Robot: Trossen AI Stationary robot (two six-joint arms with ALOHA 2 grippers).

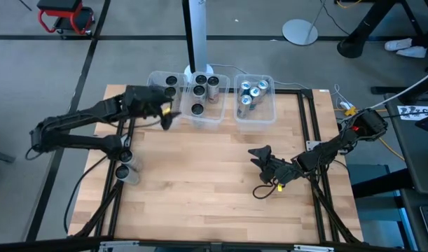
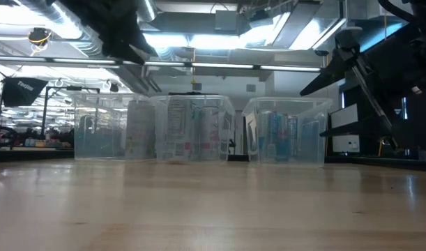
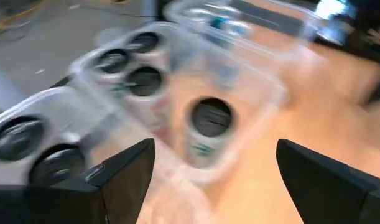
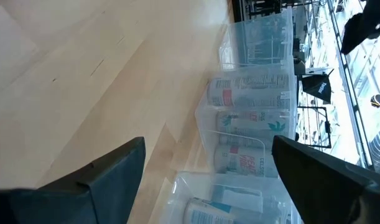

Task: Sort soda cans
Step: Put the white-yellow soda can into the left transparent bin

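Observation:
Three clear bins stand in a row at the table's far edge. The left bin (image 1: 164, 85) and the middle bin (image 1: 206, 101) hold dark-topped soda cans (image 1: 198, 91). The right bin (image 1: 256, 103) holds blue-topped soda cans (image 1: 250, 91). My left gripper (image 1: 166, 116) hangs open in the air just near of the left and middle bins. In its wrist view it looks down on a dark-topped can (image 3: 208, 127) in the middle bin. My right gripper (image 1: 261, 155) is open over the bare table, right of centre, with nothing between its fingers (image 4: 109, 180).
What look like two more cans (image 1: 124, 164) stand near the table's left edge beside the left arm's base. A white pole's foot (image 1: 199, 70) stands behind the bins. Bare wooden tabletop (image 1: 199, 182) fills the middle and near half.

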